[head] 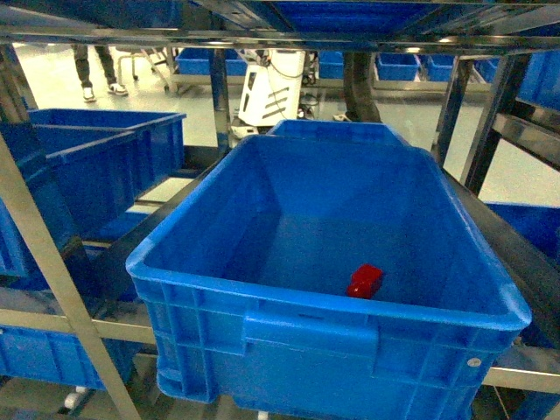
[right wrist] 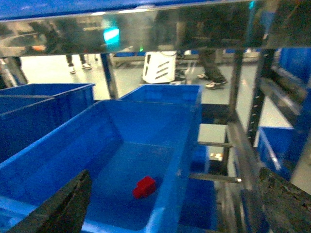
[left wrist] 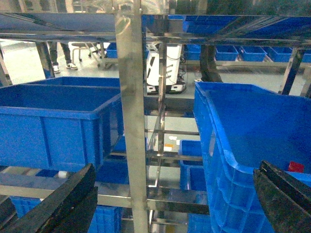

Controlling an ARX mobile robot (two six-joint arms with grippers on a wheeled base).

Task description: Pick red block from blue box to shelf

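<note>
The red block [head: 364,281] lies on the floor of a large dark blue ribbed crate [head: 262,302] that stands on a tier of the grey steel shelf [head: 54,262]. The right wrist view shows the block [right wrist: 144,187] below and left of my right gripper [right wrist: 177,206], which is open and empty in front of the crate, pointing nearly level toward it. My left gripper [left wrist: 172,204] is open and empty, facing a shelf upright [left wrist: 131,121] left of the crate [left wrist: 218,160]; a bit of the block [left wrist: 295,167] peeks over the rim. Neither gripper shows in the head view. The blue box is in view.
More dark blue crates [head: 96,157] stand on the shelf to the left, and others on the tier below [head: 35,354]. A shelf bar [head: 262,37] runs overhead. Behind the shelf stand a white machine [head: 273,87] and a person's legs [head: 96,70].
</note>
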